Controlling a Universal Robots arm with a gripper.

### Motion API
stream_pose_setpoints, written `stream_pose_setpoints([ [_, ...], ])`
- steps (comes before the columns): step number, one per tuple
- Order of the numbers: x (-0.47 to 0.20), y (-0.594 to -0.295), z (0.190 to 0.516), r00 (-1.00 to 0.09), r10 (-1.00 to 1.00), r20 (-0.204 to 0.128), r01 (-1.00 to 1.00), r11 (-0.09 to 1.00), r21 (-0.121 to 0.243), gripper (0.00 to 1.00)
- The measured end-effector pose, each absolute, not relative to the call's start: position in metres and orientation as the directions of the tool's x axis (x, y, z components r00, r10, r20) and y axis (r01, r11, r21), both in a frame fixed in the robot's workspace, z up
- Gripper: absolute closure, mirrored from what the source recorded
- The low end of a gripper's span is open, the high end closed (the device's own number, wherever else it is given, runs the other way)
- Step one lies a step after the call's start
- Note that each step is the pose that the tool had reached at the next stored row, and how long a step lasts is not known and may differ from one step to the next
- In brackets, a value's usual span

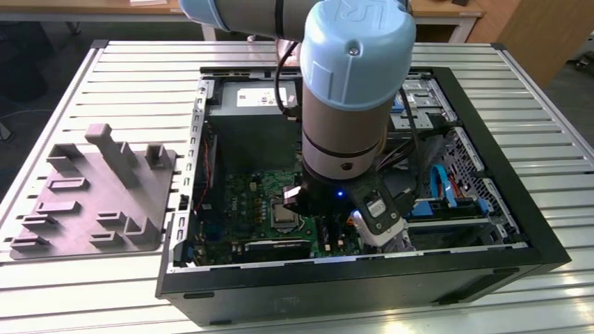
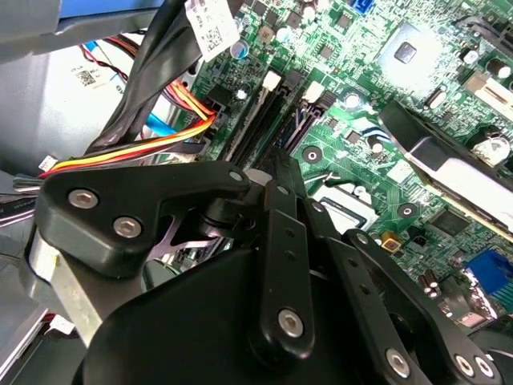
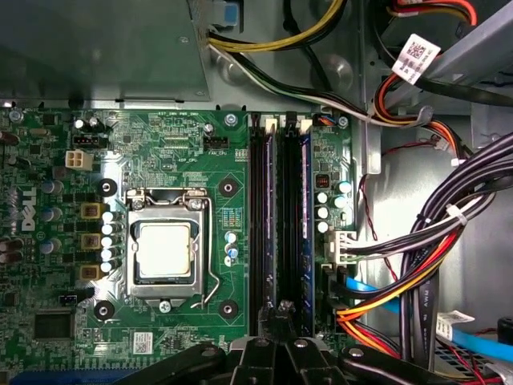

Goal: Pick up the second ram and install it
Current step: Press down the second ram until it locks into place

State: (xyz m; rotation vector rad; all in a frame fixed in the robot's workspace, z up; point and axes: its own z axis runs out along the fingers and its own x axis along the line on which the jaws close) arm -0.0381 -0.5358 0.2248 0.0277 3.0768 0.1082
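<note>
Inside the open computer case (image 1: 519,229), which is being supported by a slatted metal table (image 1: 121,76), the arm's wrist is being held low over the green motherboard (image 3: 184,144). Beside the case a grey fixture block (image 1: 93,195) is lying. On the motherboard, next to the CPU socket (image 3: 164,253), the second ram (image 3: 305,216) is being seen standing in its slot rail, directly ahead of the gripper (image 3: 282,314). Whether anything is being pinched cannot be told; its fingertips appear drawn together.
</note>
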Motion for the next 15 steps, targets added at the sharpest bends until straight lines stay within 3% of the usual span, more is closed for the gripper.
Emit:
stream_pose_setpoints([
  [15,-0.0382,-0.5358,0.2197,-0.998,0.020,-0.062,0.016,0.997,0.070,0.90],
])
